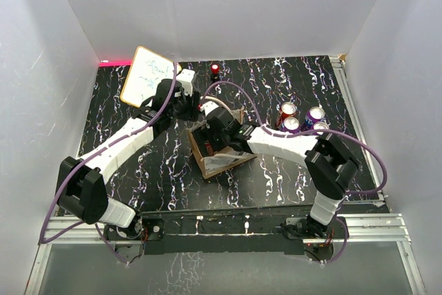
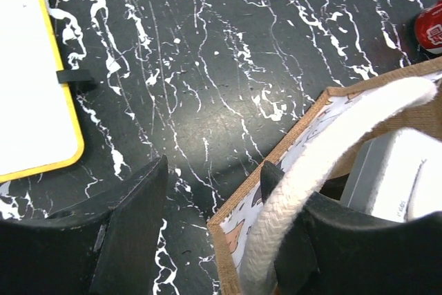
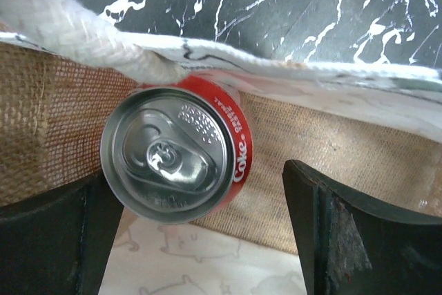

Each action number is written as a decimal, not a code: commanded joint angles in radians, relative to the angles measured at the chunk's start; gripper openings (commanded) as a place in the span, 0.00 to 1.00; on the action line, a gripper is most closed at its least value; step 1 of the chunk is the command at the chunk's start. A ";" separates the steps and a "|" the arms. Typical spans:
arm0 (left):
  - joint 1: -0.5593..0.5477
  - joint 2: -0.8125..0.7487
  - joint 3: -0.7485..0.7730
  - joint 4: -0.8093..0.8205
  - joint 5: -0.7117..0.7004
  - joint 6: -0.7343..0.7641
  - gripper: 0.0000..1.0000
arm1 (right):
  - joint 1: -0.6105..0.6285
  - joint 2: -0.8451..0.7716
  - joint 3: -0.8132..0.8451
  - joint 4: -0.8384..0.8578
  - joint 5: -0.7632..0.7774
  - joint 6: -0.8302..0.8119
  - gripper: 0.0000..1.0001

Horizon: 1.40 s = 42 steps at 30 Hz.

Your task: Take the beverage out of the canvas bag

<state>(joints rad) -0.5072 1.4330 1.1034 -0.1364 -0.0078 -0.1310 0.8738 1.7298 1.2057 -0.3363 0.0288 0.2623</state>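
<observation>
Inside canvas bag, cream handle crossing can rim, wall close alongside

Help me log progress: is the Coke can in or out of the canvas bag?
In. The Coke can sits inside the canvas bag, burlap walls around it, the open right gripper straddling it.

Tan canvas bag sits open near the middle of the black marbled table, cream rope handle arched over its rim. Inside is a red Coke can — silver top showing, tab unpulled, against the burlap wall.
</observation>
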 commanded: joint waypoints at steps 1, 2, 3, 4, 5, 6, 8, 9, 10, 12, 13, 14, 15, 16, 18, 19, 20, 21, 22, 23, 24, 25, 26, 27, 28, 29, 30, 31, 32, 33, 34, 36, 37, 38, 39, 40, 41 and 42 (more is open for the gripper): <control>-0.020 -0.016 0.038 0.008 0.035 0.004 0.55 | 0.052 0.056 -0.031 0.219 0.093 -0.093 0.95; -0.020 -0.015 0.037 0.009 0.035 0.004 0.55 | 0.059 0.062 -0.039 0.243 0.100 -0.114 0.95; -0.020 -0.016 0.037 0.009 0.034 0.005 0.55 | 0.066 0.065 -0.047 0.272 0.108 -0.133 0.94; -0.020 -0.016 0.036 0.008 0.033 0.005 0.55 | 0.072 0.069 -0.056 0.298 0.115 -0.151 0.94; -0.020 -0.016 0.036 0.008 0.032 0.005 0.55 | 0.078 0.072 -0.062 0.327 0.123 -0.165 0.94; -0.019 -0.015 0.037 0.008 0.032 0.005 0.55 | 0.081 0.074 -0.071 0.352 0.126 -0.180 0.93; -0.019 -0.016 0.037 0.008 0.032 0.005 0.55 | 0.085 0.078 -0.084 0.396 0.127 -0.210 0.92; -0.019 -0.016 0.037 0.007 0.032 0.006 0.55 | 0.084 0.081 -0.089 0.413 0.126 -0.223 0.91; -0.019 -0.016 0.037 0.007 0.031 0.007 0.55 | 0.086 0.086 -0.090 0.425 0.123 -0.234 0.89; -0.020 -0.016 0.037 0.008 0.030 0.007 0.55 | 0.087 0.094 -0.088 0.431 0.129 -0.247 0.85; -0.020 -0.016 0.036 0.008 0.029 0.008 0.55 | 0.088 0.097 -0.086 0.432 0.133 -0.250 0.82; -0.020 -0.016 0.037 0.008 0.029 0.007 0.55 | 0.088 0.097 -0.085 0.432 0.135 -0.253 0.79; -0.019 -0.016 0.038 0.008 0.030 0.008 0.55 | 0.088 0.094 -0.086 0.433 0.137 -0.251 0.76; -0.020 -0.015 0.038 0.008 0.029 0.007 0.55 | 0.088 0.089 -0.089 0.437 0.134 -0.250 0.73; -0.020 -0.016 0.038 0.007 0.031 0.007 0.55 | 0.088 0.075 -0.100 0.453 0.127 -0.247 0.69; -0.019 -0.016 0.038 0.007 0.032 0.006 0.55 | 0.088 0.068 -0.104 0.458 0.122 -0.244 0.67; -0.020 -0.016 0.039 0.007 0.032 0.007 0.55 | 0.089 0.058 -0.107 0.461 0.118 -0.240 0.62; -0.020 -0.013 0.039 0.006 0.032 0.006 0.55 | 0.088 0.049 -0.110 0.463 0.117 -0.236 0.57; -0.019 -0.014 0.039 0.007 0.033 0.007 0.55 | 0.088 0.041 -0.112 0.464 0.117 -0.232 0.52; -0.020 -0.014 0.038 0.007 0.032 0.007 0.55 | 0.088 0.029 -0.114 0.465 0.119 -0.227 0.48; -0.020 -0.014 0.038 0.007 0.032 0.007 0.55 | 0.089 0.023 -0.117 0.464 0.120 -0.225 0.45; -0.020 -0.013 0.039 0.007 0.032 0.007 0.55 | 0.088 -0.003 -0.121 0.464 0.118 -0.225 0.41; -0.019 -0.011 0.039 0.006 0.034 0.007 0.55 | 0.088 -0.024 -0.127 0.465 0.118 -0.224 0.38; -0.020 -0.011 0.040 0.006 0.034 0.007 0.55 | 0.088 -0.042 -0.132 0.467 0.124 -0.221 0.35; -0.019 -0.010 0.039 0.006 0.035 0.007 0.55 | 0.089 -0.064 -0.137 0.468 0.134 -0.218 0.32; -0.020 -0.011 0.040 0.006 0.035 0.005 0.55 | 0.090 -0.080 -0.142 0.469 0.149 -0.215 0.29; -0.020 -0.011 0.039 0.006 0.036 0.005 0.55 | 0.089 -0.097 -0.146 0.470 0.166 -0.212 0.26; -0.020 -0.011 0.039 0.006 0.038 0.005 0.55 | 0.089 -0.114 -0.149 0.470 0.190 -0.206 0.25; -0.020 -0.011 0.039 0.006 0.037 0.005 0.55 | 0.089 -0.128 -0.156 0.469 0.208 -0.201 0.23; -0.020 -0.010 0.039 0.006 0.038 0.005 0.55 | 0.088 -0.147 -0.163 0.470 0.224 -0.192 0.22; -0.020 -0.010 0.039 0.006 0.038 0.004 0.55 | 0.088 -0.161 -0.171 0.471 0.239 -0.185 0.20; -0.021 -0.009 0.039 0.006 0.038 0.004 0.55 | 0.089 -0.192 -0.188 0.471 0.266 -0.169 0.18; -0.019 -0.009 0.039 0.006 0.038 0.004 0.55 | 0.089 -0.204 -0.200 0.471 0.279 -0.161 0.17; -0.020 -0.009 0.040 0.006 0.038 0.004 0.55 | 0.088 -0.218 -0.211 0.472 0.297 -0.151 0.15; -0.020 -0.009 0.040 0.006 0.038 0.004 0.55 | 0.087 -0.228 -0.224 0.473 0.316 -0.142 0.14; -0.019 -0.009 0.041 0.006 0.038 0.004 0.55 | 0.087 -0.240 -0.237 0.475 0.333 -0.134 0.13; -0.020 -0.010 0.039 0.006 0.038 0.004 0.55 | 0.086 -0.250 -0.250 0.476 0.349 -0.127 0.12; -0.020 -0.012 0.041 0.006 0.038 0.004 0.55 | 0.085 -0.257 -0.259 0.476 0.362 -0.119 0.12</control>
<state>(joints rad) -0.5323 1.4330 1.1187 -0.1444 0.0448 -0.1238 0.9363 1.5814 0.9440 -0.0277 0.3099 0.1318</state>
